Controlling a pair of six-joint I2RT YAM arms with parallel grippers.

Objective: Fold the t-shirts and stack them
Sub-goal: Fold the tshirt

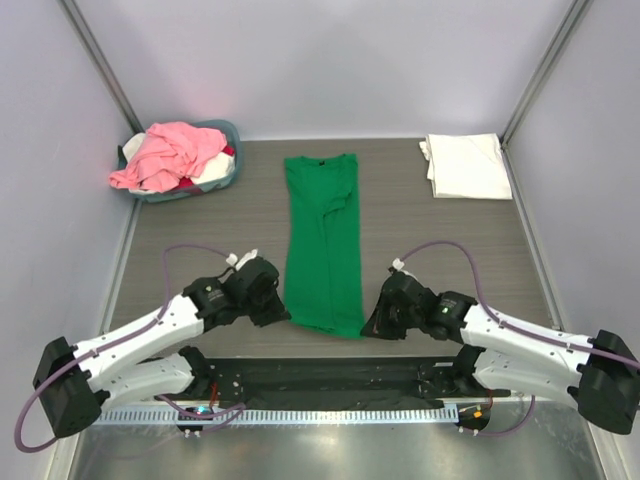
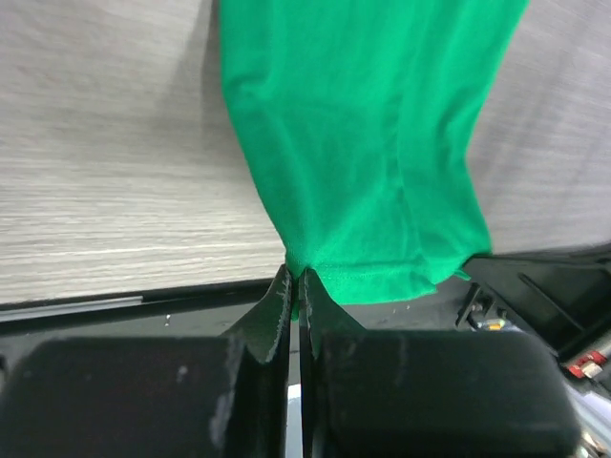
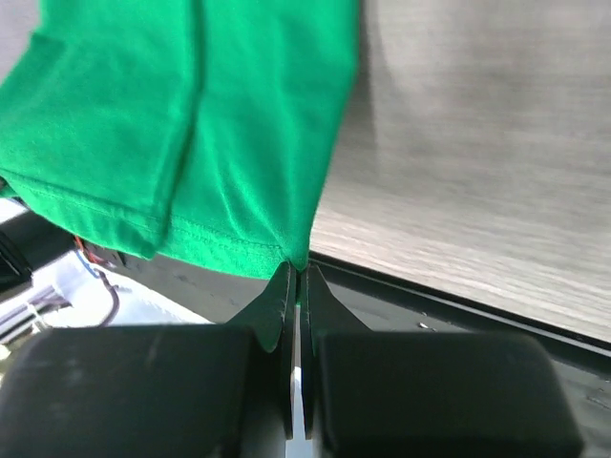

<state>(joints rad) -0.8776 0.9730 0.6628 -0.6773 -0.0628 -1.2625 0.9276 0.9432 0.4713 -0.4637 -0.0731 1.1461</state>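
The green t-shirt lies on the table as a long narrow strip, sleeves folded in, collar at the far end. My left gripper is shut on its near left hem corner. My right gripper is shut on its near right hem corner. Both corners are held up above the table's near edge. A folded white t-shirt lies at the far right. Pink, red and white shirts are crumpled in the basket at the far left.
The blue-grey basket stands in the far left corner by a frame post. A black strip and a metal rail run along the near edge under the arms. Grey wood table shows between the shirts.
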